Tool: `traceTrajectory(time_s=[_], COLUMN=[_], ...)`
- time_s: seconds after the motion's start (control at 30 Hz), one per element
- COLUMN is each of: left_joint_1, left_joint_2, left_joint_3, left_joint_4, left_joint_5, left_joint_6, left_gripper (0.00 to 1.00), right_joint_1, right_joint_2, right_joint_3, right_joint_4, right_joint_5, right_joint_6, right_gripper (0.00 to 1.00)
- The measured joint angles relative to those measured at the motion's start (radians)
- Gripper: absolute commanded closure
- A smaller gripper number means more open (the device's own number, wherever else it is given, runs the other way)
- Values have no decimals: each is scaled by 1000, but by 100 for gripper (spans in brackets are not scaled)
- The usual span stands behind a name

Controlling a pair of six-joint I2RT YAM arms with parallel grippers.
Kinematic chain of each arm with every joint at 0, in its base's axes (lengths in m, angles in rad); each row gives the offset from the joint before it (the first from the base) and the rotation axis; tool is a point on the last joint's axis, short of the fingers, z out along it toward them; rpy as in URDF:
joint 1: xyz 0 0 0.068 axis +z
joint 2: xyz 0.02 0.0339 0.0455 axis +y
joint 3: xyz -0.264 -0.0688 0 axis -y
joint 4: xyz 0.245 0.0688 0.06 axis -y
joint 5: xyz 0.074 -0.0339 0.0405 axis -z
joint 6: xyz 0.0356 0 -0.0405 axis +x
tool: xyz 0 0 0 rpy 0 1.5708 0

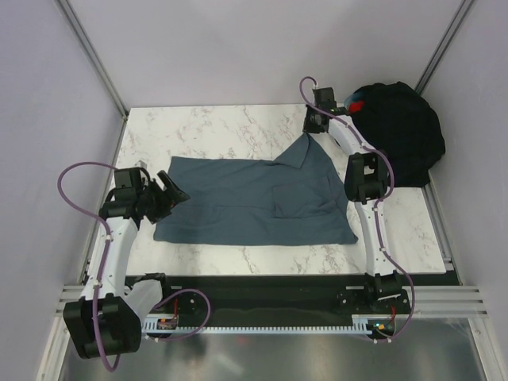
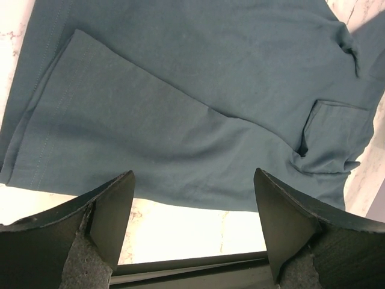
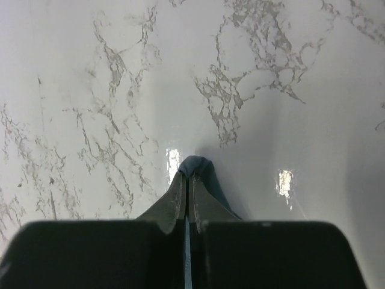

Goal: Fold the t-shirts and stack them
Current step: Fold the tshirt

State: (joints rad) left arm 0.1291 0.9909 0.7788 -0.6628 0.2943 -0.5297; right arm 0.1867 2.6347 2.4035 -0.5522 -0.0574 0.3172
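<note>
A slate blue-grey t-shirt (image 1: 254, 198) lies spread across the middle of the marble table (image 1: 214, 127), folded partly over itself; a sleeve (image 2: 328, 129) shows in the left wrist view. Its far right corner is pulled up toward the back. My right gripper (image 1: 311, 131) is shut on that corner; a small nub of blue cloth (image 3: 195, 165) pokes out past the pinched fingertips. My left gripper (image 1: 176, 192) stands open at the shirt's left edge (image 2: 66, 174), nothing between its fingers (image 2: 114, 211). Black t-shirts (image 1: 401, 135) lie bunched in a heap at the back right.
Grey walls close in the table on the left, back and right. A black rail with the arm bases (image 1: 270, 305) runs along the near edge. Purple cables (image 1: 75, 178) loop off both arms. Bare marble (image 3: 120, 90) lies beyond the right gripper.
</note>
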Motion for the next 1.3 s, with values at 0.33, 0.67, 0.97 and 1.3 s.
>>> traceTrajectory(time_s=[0.33,0.67,0.97,1.3], left_joint_1=[0,0,-5,-43], left_joint_2=[245,788,1207,1293], left_joint_3=[180,719,1030,1094], left_joint_4=[-18,26,-2,-32], left_joint_5=[-99,-214,-237,-289], left_joint_6=[0,-16,-32,-49], left_gripper=[13,29,32,47], right_joint_1=[-1,24,55,53], right_joint_2=[-215,-625,-656,-657], right_joint_3=[-217,-609,-864,-1001], right_joint_4=[-8,33,23,70], right_joint_5=[-61,-217,-254,-267], right_joint_6=[161,359,336,306], right_gripper=[100,100,100,100])
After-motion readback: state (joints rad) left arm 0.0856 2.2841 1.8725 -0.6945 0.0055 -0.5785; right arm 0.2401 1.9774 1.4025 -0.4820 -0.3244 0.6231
